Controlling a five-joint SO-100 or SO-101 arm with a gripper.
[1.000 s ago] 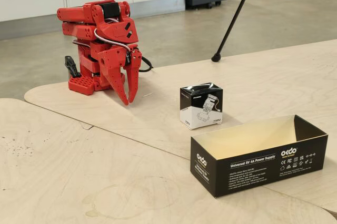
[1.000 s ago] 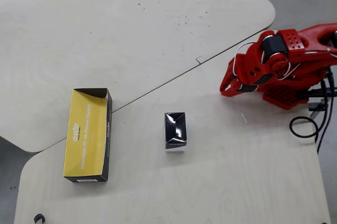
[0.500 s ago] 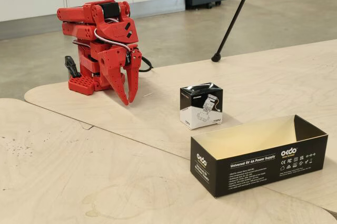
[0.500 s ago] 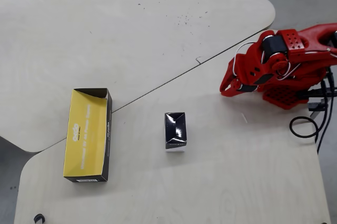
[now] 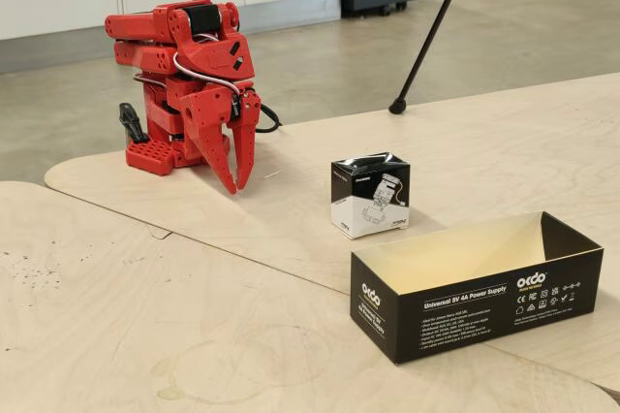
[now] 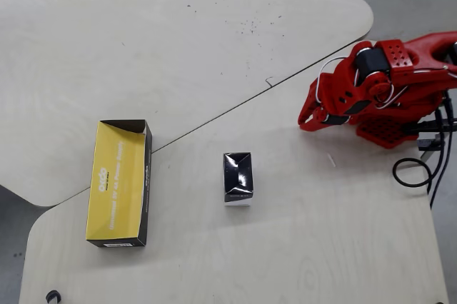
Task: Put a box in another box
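The small black-and-white box [image 5: 369, 195] stands on the plywood table [image 5: 145, 277], near the open black power-supply box [image 5: 475, 287] (cream inside). The red gripper [image 5: 236, 183] hangs well apart, fingers slightly parted, holding nothing.

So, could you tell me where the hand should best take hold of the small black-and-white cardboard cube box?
Probably from above, closing across the glossy black upper half of the small black-and-white cardboard cube box. It stands upright on the pale wooden table, clear of the long black cardboard box, so its flat opposite sides are free. The red hand rests folded, apart from it.
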